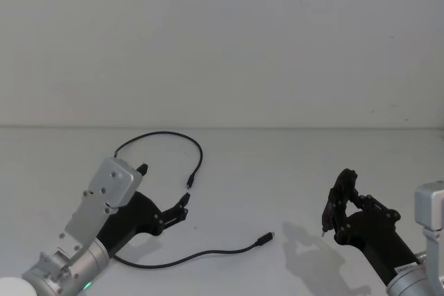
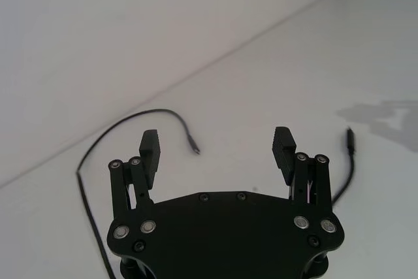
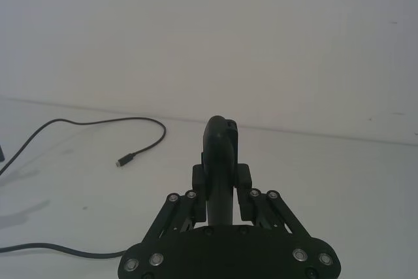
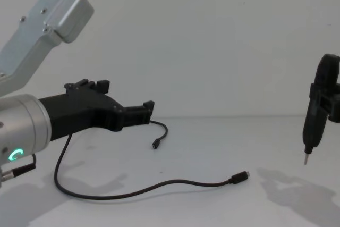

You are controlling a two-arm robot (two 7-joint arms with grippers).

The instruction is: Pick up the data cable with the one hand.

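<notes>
Seeing left end effector (image 2: 215, 145) spread wide, fingers (image 2: 149, 151) well apart, hovering above the white worktop (image 1: 277, 164) and not touching the cable. Behind it, on the silver wrist, spotting a lit green ring (image 4: 16, 155). Found the data cable (image 1: 161, 134) lying flat on the worktop: one plug (image 1: 189, 184) just ahead of the fingertips, roughly in line with the gap between them in the left wrist view. From there, tracing a loop out ahead of the end effector, back around its outer side, beneath its body, then a long shallow run out past its inner side toward the right end effector. Ends in the second plug (image 1: 266, 239), between the two end effectors. Further out, seeing right end effector (image 3: 220, 178) up off the worktop, closed on a slim black tool (image 4: 313, 126) with pointed tip down, well apart from the cable.
</notes>
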